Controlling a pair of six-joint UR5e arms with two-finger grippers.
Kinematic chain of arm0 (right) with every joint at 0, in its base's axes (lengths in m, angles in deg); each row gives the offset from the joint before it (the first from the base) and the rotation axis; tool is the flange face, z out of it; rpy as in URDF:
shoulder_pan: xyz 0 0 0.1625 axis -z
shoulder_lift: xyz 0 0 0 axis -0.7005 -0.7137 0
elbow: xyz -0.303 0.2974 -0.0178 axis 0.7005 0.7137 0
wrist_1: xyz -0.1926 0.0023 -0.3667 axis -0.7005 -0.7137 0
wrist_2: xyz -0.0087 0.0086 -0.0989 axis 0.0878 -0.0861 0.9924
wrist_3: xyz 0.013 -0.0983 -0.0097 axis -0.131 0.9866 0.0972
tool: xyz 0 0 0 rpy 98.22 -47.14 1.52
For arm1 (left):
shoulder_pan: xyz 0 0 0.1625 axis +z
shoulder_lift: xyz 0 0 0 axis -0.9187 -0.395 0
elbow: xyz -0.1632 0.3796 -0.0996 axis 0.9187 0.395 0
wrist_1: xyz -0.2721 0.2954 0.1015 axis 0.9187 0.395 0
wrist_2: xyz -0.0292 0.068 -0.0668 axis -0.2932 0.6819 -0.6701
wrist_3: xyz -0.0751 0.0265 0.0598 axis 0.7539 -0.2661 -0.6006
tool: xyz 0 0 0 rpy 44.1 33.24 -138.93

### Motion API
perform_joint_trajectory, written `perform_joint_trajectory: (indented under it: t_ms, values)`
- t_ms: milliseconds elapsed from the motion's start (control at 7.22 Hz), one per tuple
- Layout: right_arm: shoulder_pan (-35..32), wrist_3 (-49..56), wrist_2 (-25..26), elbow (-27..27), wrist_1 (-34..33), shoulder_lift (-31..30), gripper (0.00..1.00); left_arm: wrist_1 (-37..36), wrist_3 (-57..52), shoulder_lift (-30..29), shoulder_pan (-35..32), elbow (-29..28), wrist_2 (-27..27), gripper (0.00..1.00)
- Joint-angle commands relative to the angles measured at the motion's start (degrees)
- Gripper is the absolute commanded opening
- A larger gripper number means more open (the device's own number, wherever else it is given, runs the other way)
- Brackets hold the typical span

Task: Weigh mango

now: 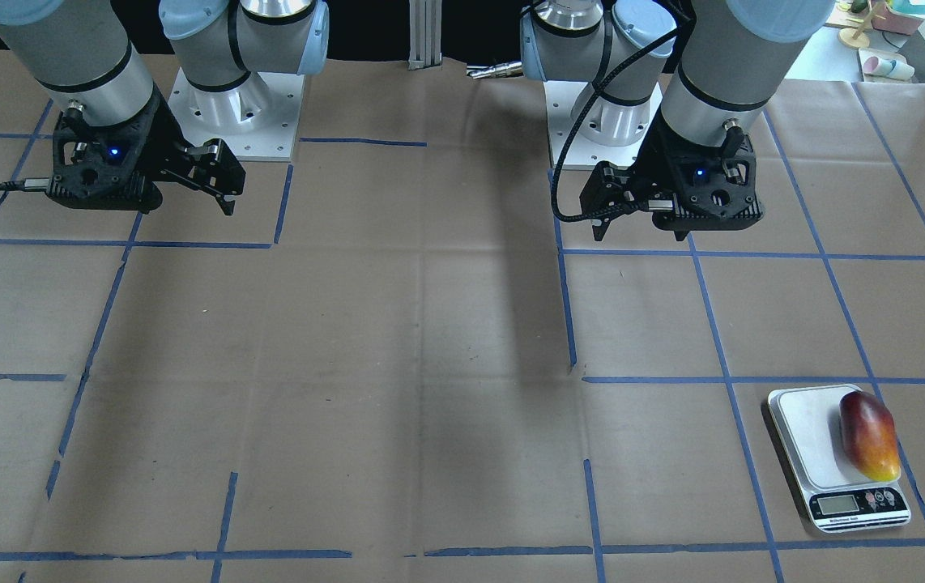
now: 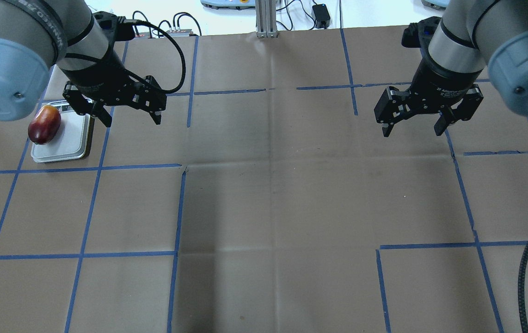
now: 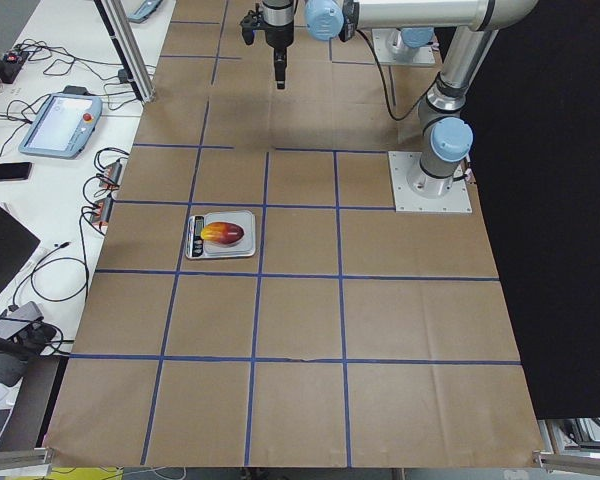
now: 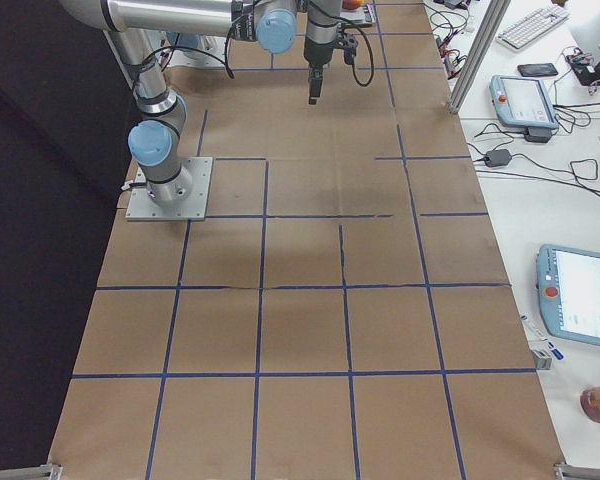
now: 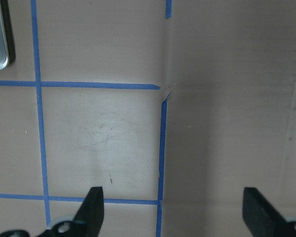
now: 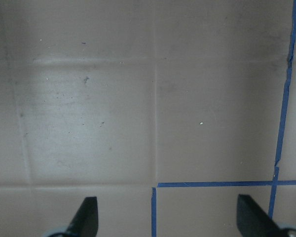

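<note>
Brown paper, matte and creased in soft folds, covers the whole table (image 1: pixel 349 364), and lines of thin blue tape (image 1: pixel 564 300) divide it into squares. An oblong, smooth mango (image 1: pixel 869 436), dark red and going to orange-yellow at one end, lies on its side on the flat, pale grey platform of a small rectangular kitchen scale (image 1: pixel 803 429). It rests along one long side of the platform, its yellow end toward the scale's dark display strip (image 1: pixel 837 505). The scale stands on the robot's left half of the table, near the long edge opposite to the robot. The black two-finger left gripper (image 2: pixel 132 121) hangs above the paper, apart from the scale, its fingers spread wide with nothing between them. The black right gripper (image 2: pixel 412 133) hangs over the other half of the table, well apart from the mango, its fingers also spread and holding nothing.
</note>
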Motion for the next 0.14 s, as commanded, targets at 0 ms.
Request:
perform_joint_trajectory:
  t_ms: [0]
  values:
    - [0.00,0.00,0.00,0.00,0.00,-0.08,1.00,0.08,-0.34,0.08,-0.01,0.01,-0.12,0.99]
